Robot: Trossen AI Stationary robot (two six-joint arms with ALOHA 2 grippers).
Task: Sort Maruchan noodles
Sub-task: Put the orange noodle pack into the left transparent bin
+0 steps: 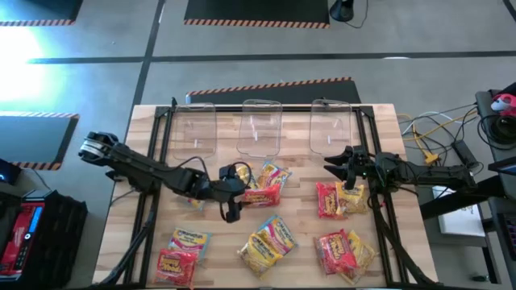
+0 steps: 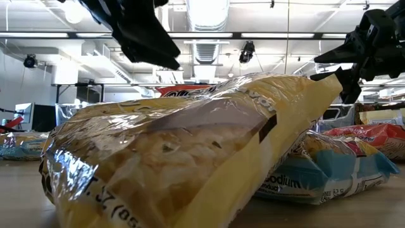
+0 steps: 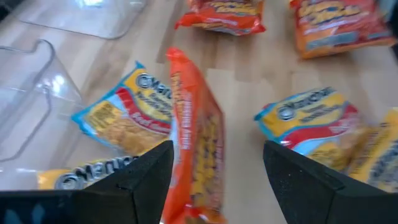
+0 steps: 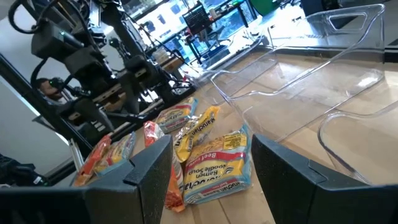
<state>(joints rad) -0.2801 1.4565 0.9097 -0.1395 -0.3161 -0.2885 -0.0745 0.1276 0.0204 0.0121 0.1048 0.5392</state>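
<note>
Several Maruchan noodle packets lie flat on the wooden table: a red and yellow pair (image 1: 339, 200), a group at the near right (image 1: 345, 251), one in the middle (image 1: 268, 242) and one at the near left (image 1: 181, 256). A red-orange packet (image 3: 196, 143) stands tilted on its long edge between the fingers of my left gripper (image 3: 217, 180), which is open at the table's middle (image 1: 235, 201) and slants down toward the right. My right gripper (image 1: 343, 161) hangs open and level in front of the right bin, nothing between its fingers (image 4: 211, 174). My left gripper's fingers stand on either side of the near end of the red-orange packet (image 3: 186, 186). The packet sits close against one finger (image 3: 155, 174), with bare table showing between it and the other. Whether that finger touches it, I cannot tell.
Three clear plastic bins (image 1: 193, 129) (image 1: 260, 127) (image 1: 332, 127) lie in a row along the far side. More packets (image 1: 270, 176) lie just beyond the left gripper. A big yellow packet (image 2: 177, 152) fills the low view. Cables and gear sit off the table's right edge.
</note>
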